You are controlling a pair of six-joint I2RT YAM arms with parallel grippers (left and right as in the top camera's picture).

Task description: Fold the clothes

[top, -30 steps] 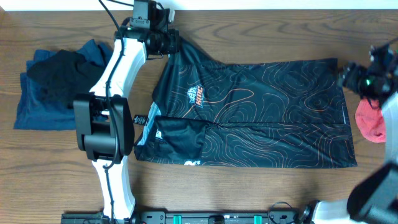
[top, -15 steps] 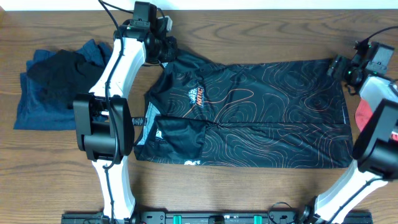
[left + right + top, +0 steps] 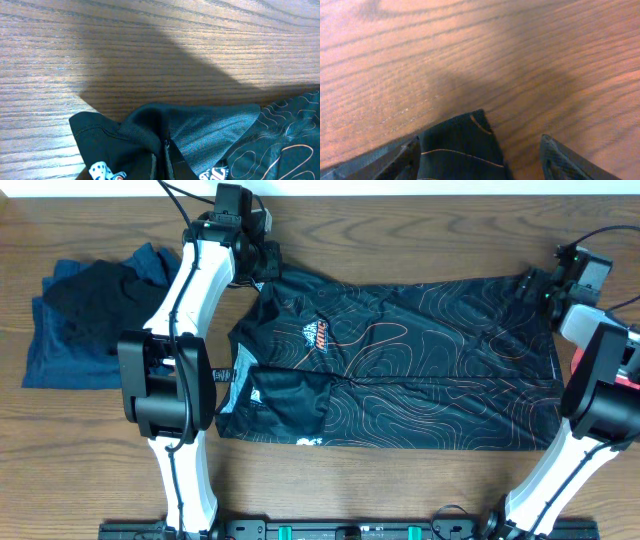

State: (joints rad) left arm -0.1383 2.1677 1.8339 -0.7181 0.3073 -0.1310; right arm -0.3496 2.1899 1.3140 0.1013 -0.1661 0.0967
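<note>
Roughly midway inside right hand (image 3: 480, 156), shirt (image 3: 456, 146) corner

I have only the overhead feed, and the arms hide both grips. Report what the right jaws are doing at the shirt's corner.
Observer: In the right wrist view the jaws stand open, one either side of the black shirt's corner, not closed on it.
Operator: Say how that corner lies.
Observer: Flat on the wooden table, as far as I can tell.
Operator: Now the left.
Observer: The left wrist view shows the shirt bunched into folds at the frame's bottom; the jaws themselves are shut there, pinching it.
</note>
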